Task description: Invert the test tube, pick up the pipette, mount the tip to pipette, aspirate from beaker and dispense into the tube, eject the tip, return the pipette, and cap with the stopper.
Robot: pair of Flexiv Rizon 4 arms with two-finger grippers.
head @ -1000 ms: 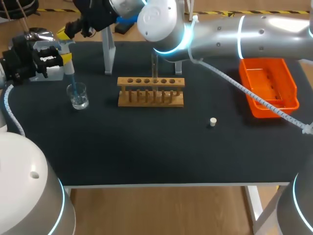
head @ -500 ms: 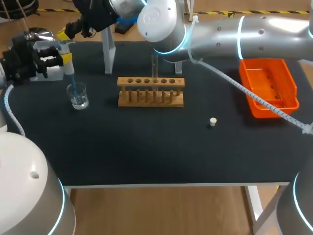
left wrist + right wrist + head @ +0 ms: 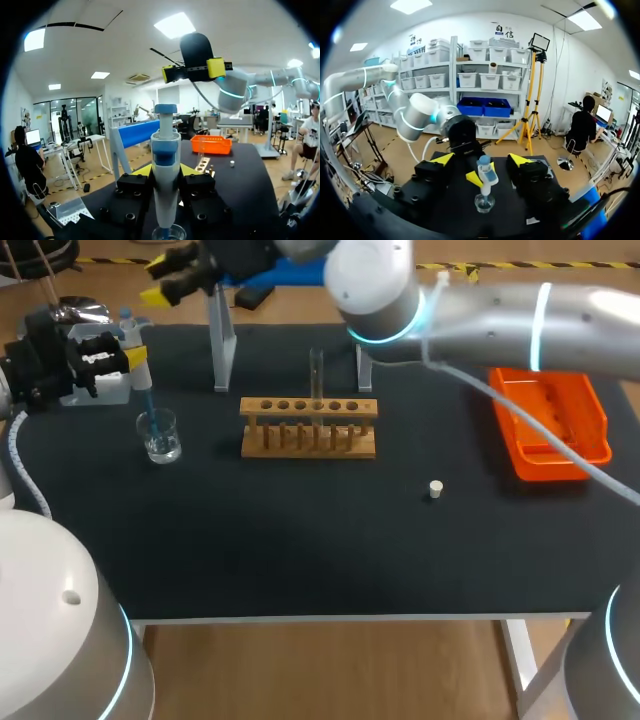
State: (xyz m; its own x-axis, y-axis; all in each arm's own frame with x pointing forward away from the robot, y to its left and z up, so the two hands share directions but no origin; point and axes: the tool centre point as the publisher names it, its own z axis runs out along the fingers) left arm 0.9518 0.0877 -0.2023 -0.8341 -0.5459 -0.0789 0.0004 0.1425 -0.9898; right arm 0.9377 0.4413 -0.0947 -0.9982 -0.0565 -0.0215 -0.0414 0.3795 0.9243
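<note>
Aspirating step: I judge the blue-and-white pipette [image 3: 165,150] is drawing, tip dipped in the clear glass beaker [image 3: 159,435].
Left gripper [image 3: 128,358]: clamped on the pipette's body.
Right gripper [image 3: 180,272]: fingers spread, empty, above the plunger.
Next: lift clear and carry upright to the glass test tube [image 3: 316,375] in its wooden rack [image 3: 308,427].

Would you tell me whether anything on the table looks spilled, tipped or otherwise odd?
Nothing stands out: the beaker stands upright under the pipette, the test tube is upright in the rack, and the stopper lies alone, no spill visible.
</note>
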